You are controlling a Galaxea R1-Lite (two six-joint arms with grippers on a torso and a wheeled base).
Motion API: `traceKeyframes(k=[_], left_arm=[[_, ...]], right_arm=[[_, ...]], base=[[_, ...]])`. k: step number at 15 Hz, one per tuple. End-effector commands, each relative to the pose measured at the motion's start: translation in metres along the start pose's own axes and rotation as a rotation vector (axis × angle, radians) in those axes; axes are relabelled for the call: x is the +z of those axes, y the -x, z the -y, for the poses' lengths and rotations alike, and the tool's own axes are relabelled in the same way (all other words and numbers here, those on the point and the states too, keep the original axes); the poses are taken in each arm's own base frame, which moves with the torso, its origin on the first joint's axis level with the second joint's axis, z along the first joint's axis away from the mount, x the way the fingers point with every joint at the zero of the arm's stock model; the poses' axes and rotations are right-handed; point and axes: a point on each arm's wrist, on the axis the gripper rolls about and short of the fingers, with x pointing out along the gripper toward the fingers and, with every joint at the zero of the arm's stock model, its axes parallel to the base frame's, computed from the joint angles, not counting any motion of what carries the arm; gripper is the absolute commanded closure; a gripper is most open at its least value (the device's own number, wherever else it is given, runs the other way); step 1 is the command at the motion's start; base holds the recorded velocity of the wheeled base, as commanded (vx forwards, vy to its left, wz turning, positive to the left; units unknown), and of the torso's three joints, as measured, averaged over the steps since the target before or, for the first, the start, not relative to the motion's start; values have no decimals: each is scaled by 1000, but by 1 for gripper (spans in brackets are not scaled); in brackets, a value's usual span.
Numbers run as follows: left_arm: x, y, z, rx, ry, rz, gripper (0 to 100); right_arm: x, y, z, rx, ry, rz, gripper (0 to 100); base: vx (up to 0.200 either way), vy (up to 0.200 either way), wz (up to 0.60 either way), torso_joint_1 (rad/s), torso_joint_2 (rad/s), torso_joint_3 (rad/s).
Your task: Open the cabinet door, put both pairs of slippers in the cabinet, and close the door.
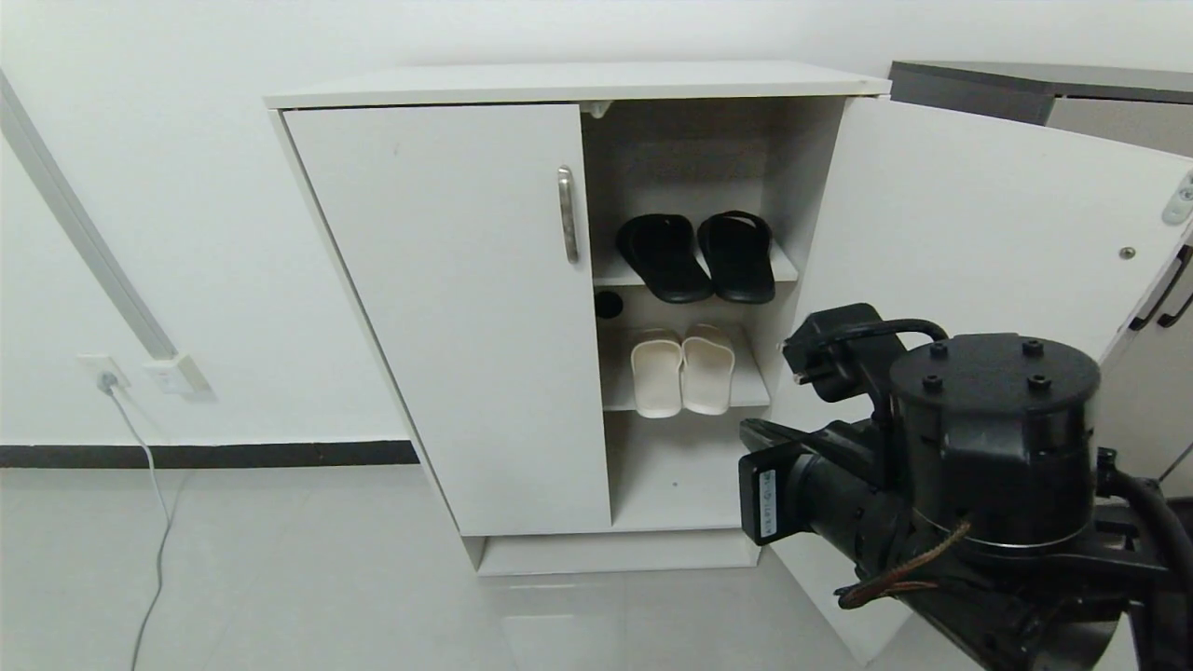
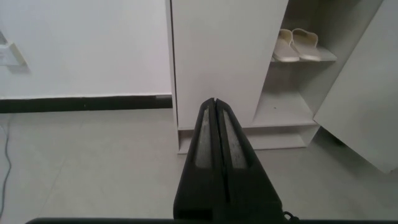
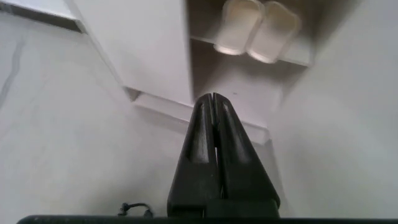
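The cabinet (image 1: 578,84) has its right door (image 1: 969,224) open and its left door (image 1: 447,308) shut. The black slippers (image 1: 697,256) sit on the upper shelf (image 1: 788,272), the white slippers (image 1: 682,371) on the middle shelf (image 1: 753,395). The left tool (image 2: 214,102) and right tool (image 3: 212,98) are each pressed together, empty, facing the cabinet

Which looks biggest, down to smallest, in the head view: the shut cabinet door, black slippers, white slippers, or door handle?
1. shut cabinet door
2. black slippers
3. white slippers, a little smaller-looking than the black pair
4. door handle
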Motion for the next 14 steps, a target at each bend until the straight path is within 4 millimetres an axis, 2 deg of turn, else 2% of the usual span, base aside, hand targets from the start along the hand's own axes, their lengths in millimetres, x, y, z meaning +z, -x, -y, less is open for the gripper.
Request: traceKeyframes(k=[1, 14], left_arm=[[0, 0, 0, 0, 0, -2, 100], [0, 0, 0, 2, 0, -2, 100]], right_arm=[[-2, -2, -1, -3, 4, -7, 100], [-5, -6, -1, -9, 16, -8, 100]], base=[[0, 0, 0, 0, 0, 0], [0, 0, 0, 0, 0, 0]])
